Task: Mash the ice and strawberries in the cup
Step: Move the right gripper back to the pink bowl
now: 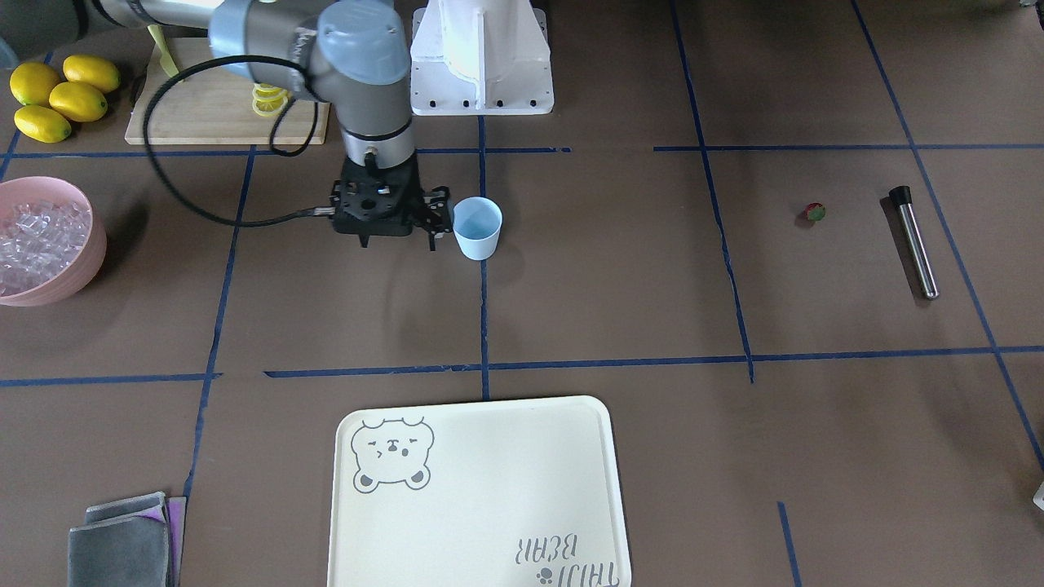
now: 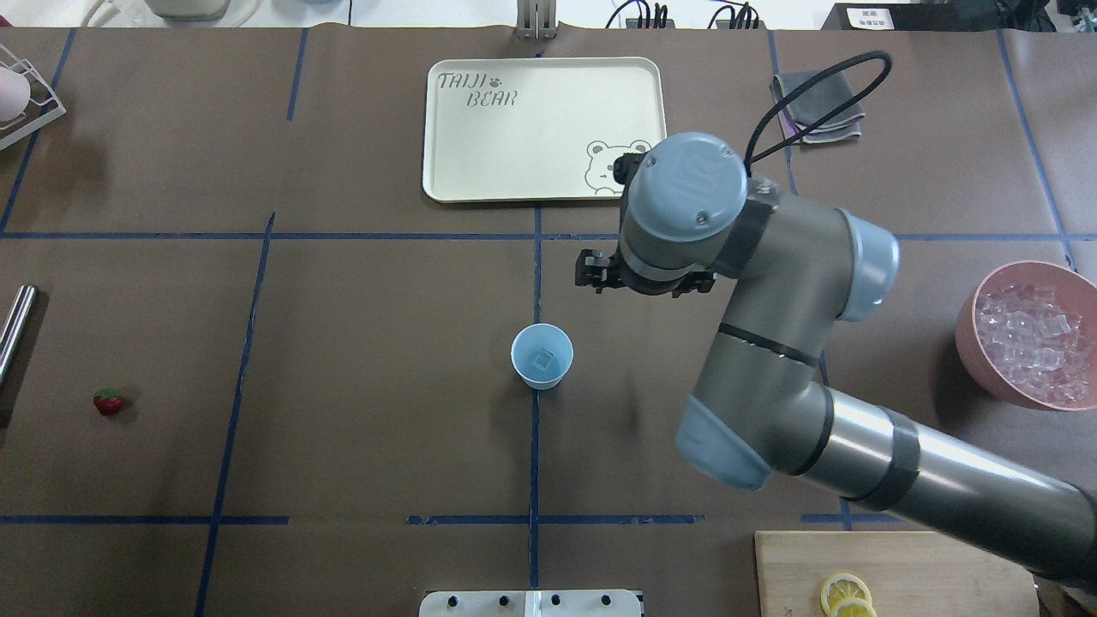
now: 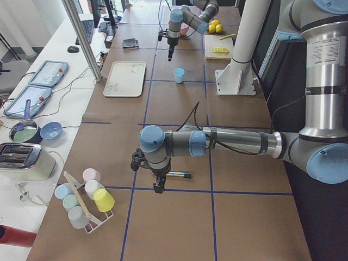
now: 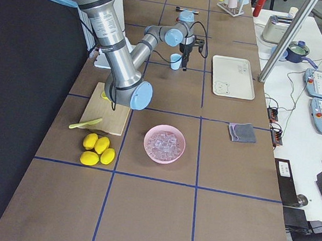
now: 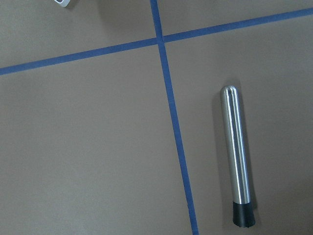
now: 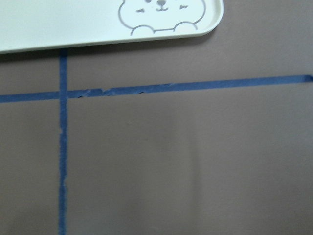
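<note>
I see the right jaws spread and empty beside the cup point(image 1: 477, 228); the left jaws are spread and empty too. The strawberry point(image 2: 108, 401) looks tiny and soft: I'd pinch its sides gently.

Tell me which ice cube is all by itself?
The ice cube lying in the light-blue cup; all the other cubes are heaped in the pink bowl.

Open room above cup point(image 2: 542, 356); right end effector point(image 1: 435, 228) near
</note>
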Controlling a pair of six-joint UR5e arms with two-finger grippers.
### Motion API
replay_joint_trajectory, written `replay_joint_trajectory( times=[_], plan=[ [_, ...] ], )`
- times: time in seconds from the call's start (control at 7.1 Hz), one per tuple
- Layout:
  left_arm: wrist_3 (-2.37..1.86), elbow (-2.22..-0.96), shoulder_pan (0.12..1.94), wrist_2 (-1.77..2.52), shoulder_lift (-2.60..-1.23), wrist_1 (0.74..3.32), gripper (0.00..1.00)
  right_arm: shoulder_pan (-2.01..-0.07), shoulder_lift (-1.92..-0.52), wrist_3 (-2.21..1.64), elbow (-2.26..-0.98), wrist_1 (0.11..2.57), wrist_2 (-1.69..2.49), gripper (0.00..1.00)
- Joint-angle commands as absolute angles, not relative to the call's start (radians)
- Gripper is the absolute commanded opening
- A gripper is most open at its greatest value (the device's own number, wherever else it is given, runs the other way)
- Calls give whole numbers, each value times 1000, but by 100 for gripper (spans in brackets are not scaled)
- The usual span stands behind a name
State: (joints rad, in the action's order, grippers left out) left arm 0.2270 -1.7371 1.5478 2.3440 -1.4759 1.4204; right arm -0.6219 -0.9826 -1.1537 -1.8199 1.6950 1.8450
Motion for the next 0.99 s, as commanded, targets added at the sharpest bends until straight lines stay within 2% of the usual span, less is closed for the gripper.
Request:
replay_joint_trajectory(
  times=[0.0,0.42,0.7,0.84],
  plan=[
    [230,-1733,1546,2344,-1474,1419,100,-823,-1214,-872,-1963,1694,2016,100],
    [232,-1733,1546,2345,-1474,1419,100,-1070,-1492,-448,-2023,1689,2161,100],
    [232,-1733,1546,2349,-1474,1419,100,-1135,-1700,-338,-2004,1482,2226,100],
    [232,-1733,1546,2349,-1474,1419,100,-1135,-1768,-342,-1946,1315,2226,100]
  ],
)
